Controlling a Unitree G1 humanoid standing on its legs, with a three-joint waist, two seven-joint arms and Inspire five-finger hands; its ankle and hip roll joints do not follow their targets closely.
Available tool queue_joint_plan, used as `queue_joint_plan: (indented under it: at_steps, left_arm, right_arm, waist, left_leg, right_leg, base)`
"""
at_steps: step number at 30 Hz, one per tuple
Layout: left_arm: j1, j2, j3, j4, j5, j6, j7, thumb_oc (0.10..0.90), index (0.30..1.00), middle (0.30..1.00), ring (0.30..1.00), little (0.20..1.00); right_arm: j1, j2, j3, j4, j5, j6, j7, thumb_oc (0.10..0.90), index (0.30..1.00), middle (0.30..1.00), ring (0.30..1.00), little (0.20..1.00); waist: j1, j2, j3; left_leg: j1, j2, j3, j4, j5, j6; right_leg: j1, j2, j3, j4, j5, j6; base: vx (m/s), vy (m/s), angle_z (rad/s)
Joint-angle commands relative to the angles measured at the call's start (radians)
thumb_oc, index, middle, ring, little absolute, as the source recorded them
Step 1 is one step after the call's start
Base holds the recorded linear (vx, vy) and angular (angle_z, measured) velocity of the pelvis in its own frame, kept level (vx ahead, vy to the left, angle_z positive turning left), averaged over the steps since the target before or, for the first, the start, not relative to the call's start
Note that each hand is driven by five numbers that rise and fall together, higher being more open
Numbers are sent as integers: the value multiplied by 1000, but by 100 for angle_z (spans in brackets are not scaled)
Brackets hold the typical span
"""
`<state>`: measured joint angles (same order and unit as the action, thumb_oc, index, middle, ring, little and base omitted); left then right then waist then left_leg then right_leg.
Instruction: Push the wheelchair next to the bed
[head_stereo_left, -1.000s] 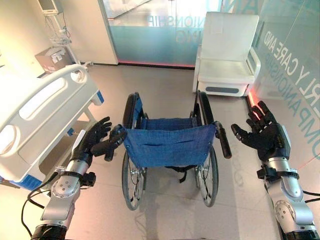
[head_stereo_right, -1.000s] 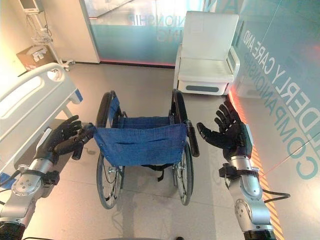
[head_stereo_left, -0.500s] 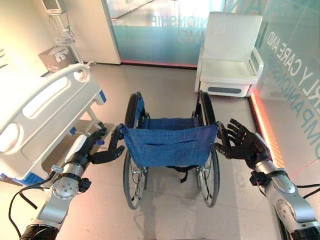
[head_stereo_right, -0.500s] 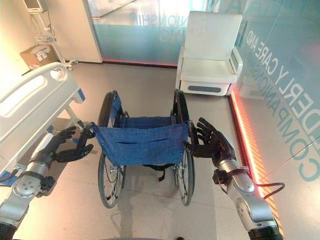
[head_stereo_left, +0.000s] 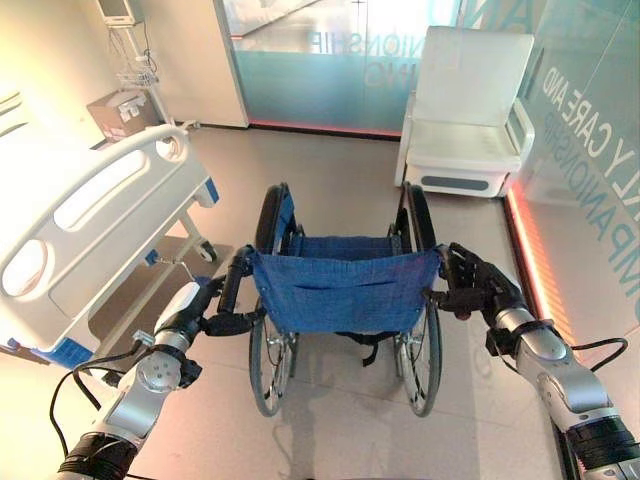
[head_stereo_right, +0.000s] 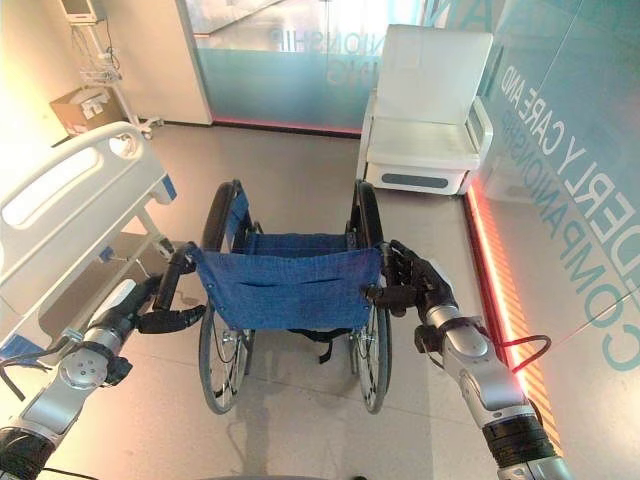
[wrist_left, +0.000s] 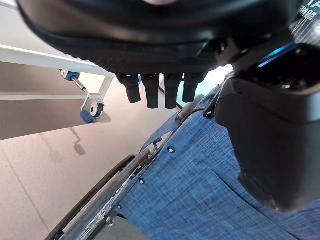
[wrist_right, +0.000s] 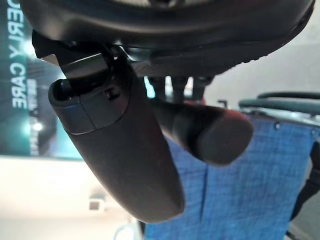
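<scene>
Now that both arms have closed in from the sides, your left hand (head_stereo_left: 205, 312) and right hand (head_stereo_left: 478, 290) are still open at the push handles of the wheelchair (head_stereo_left: 340, 290), which is standing near the bed (head_stereo_left: 90, 215), ready for pushing.

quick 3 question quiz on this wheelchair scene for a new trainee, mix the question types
1. True or false: the wheelchair already touches the bed.
2. Where does the white armchair stand? A: on the bed. B: beyond the wheelchair, to the robot's right. C: between the wheelchair and the bed.
3. Fill in: the right hand has its fingers still open at the wheelchair's right push ____.

Key: 1 false, bare floor lies between them. 2 B. 3 handle.
</scene>
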<state>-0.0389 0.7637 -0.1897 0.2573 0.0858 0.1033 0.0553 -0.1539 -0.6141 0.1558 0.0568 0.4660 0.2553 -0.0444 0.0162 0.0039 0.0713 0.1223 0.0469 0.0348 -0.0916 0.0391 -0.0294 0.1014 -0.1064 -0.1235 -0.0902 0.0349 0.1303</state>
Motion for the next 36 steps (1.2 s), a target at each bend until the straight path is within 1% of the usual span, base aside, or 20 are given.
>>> queue_joint_plan:
  at_steps: [1, 2, 7, 9, 10, 14, 15, 16, 20, 21, 23, 25, 27, 29, 30, 35, 36]
  left_arm:
    - [-203, 71, 15, 53, 24, -24, 68, 800, 900, 900, 900, 900]
    - [-223, 73, 7, 68, 29, -12, 56, 800, 900, 900, 900, 900]
    - [-285, 111, -21, 105, 12, 7, 37, 800, 900, 900, 900, 900]
    - [-306, 120, -31, 119, 1, 8, 36, 800, 900, 900, 900, 900]
    - [-332, 126, -42, 133, -6, 13, 33, 800, 900, 900, 900, 900]
    - [-383, 133, -70, 148, -13, 33, 23, 800, 900, 900, 900, 900]
    - [-400, 136, -78, 150, -14, 49, 12, 800, 900, 900, 900, 900]
    - [-404, 137, -80, 151, -15, 52, 9, 800, 900, 900, 900, 900]
    - [-463, 163, -105, 168, -40, 89, -37, 800, 900, 900, 900, 900]
    - [-485, 174, -116, 169, -34, 96, -52, 800, 900, 900, 900, 900]
    - [-506, 188, -126, 161, -34, 93, -67, 800, 900, 900, 900, 900]
    - [-527, 206, -129, 120, -40, 98, -100, 800, 900, 900, 900, 900]
    - [-527, 218, -119, 65, -22, 110, -130, 800, 900, 900, 900, 900]
    - [-524, 227, -107, 10, -16, 131, -149, 800, 900, 900, 900, 900]
    - [-513, 237, -89, -54, 0, 155, -167, 800, 900, 900, 900, 900]
    - [-481, 259, -31, -165, 34, 177, -185, 800, 900, 900, 900, 900]
    - [-478, 270, -19, -184, 29, 171, -181, 800, 900, 900, 900, 900]
  right_arm:
    - [-167, -46, 31, -8, -53, -21, -18, 800, 900, 900, 900, 900]
    - [-187, -50, 47, 13, -77, 24, -3, 800, 900, 900, 900, 900]
    - [-254, -109, 99, 75, -143, 151, 54, 800, 900, 900, 900, 900]
    - [-279, -120, 116, 92, -147, 173, 55, 800, 900, 900, 900, 900]
    - [-313, -126, 135, 116, -151, 198, 42, 800, 900, 900, 900, 900]
    - [-369, -119, 167, 162, -151, 241, 20, 800, 900, 900, 900, 900]
    - [-387, -117, 175, 173, -161, 262, 19, 800, 900, 900, 900, 900]
    - [-392, -117, 177, 176, -163, 266, 19, 800, 900, 900, 900, 900]
    - [-455, -114, 217, 211, -184, 324, 24, 800, 900, 900, 900, 900]
    - [-475, -114, 230, 217, -188, 341, 22, 800, 900, 900, 900, 900]
    - [-491, -114, 240, 222, -190, 354, 19, 800, 900, 900, 900, 900]
    - [-504, -113, 244, 221, -196, 377, 18, 800, 900, 900, 900, 900]
    - [-500, -110, 240, 225, -218, 383, 27, 800, 900, 900, 900, 900]
    - [-497, -110, 239, 218, -233, 400, 36, 800, 900, 900, 900, 900]
    - [-490, -110, 233, 210, -254, 420, 50, 800, 900, 900, 900, 900]
    - [-473, -109, 223, 212, -295, 446, 83, 800, 900, 900, 900, 900]
    - [-476, -107, 226, 219, -300, 449, 87, 800, 900, 900, 900, 900]
  waist:
    - [-2, -20, -31]
    - [-2, -21, -32]
    - [-5, -26, -34]
    - [-5, -28, -33]
    - [-5, -29, -34]
    - [-2, -29, -31]
    - [-1, -28, -30]
    - [-1, -28, -30]
    - [3, -25, -30]
    - [4, -24, -30]
    - [6, -24, -29]
    - [9, -22, -28]
    - [14, -20, -27]
    - [17, -20, -26]
    - [23, -20, -26]
    - [35, -20, -28]
    - [39, -20, -29]
  left_leg:
    - [-17, -110, -23, 4, -31, 71]
    - [-18, -111, -23, 4, -31, 70]
    - [-19, -110, -22, 4, -30, 66]
    - [-19, -110, -22, 4, -29, 66]
    - [-18, -110, -22, 4, -29, 65]
    - [-16, -111, -25, 4, -31, 66]
    - [-16, -112, -27, 4, -31, 66]
    - [-15, -112, -28, 4, -31, 66]
    - [-15, -113, -30, 4, -32, 65]
    - [-15, -113, -30, 4, -32, 65]
    - [-15, -113, -30, 4, -32, 64]
    - [-16, -114, -32, 4, -33, 66]
    - [-18, -115, -36, 4, -33, 67]
    - [-25, -117, -38, 4, -24, 69]
    - [-26, -118, -43, 4, -24, 69]
    - [-27, -120, -52, 4, -25, 69]
    - [-26, -120, -54, 4, -25, 69]
  right_leg:
    - [12, 64, -3, 5, 26, -58]
    - [12, 64, -1, 6, 25, -58]
    - [12, 65, -2, 7, 25, -57]
    - [13, 65, -3, 7, 25, -58]
    - [15, 66, -2, 6, 25, -59]
    - [17, 67, 0, 7, 24, -61]
    - [17, 67, 2, 7, 24, -61]
    - [17, 67, 2, 7, 24, -61]
    - [18, 67, 3, 6, 23, -61]
    - [18, 67, 3, 7, 23, -61]
    - [18, 67, 4, 7, 22, -61]
    - [18, 67, 6, 8, 21, -62]
    - [17, 68, 7, 8, 19, -63]
    - [10, 68, 7, 10, 25, -65]
    - [11, 69, 5, 10, 23, -66]
    - [16, 69, -2, 7, 19, -67]
    - [17, 68, -5, 7, 17, -67]
  base:
    - [0, 0, 0]
    - [0, 0, 0]
    - [0, 0, 0]
    - [0, 0, 0]
    - [0, 0, 0]
    - [0, 0, 0]
    - [0, 0, 0]
    - [0, 0, 0]
    - [0, 0, 0]
    - [0, 0, 0]
    - [0, 0, 0]
    - [0, 0, 0]
    - [-22, -1, 0]
    - [-44, -1, 1]
    - [0, 0, 0]
    - [-15, -8, 5]
    - [-8, -6, 9]
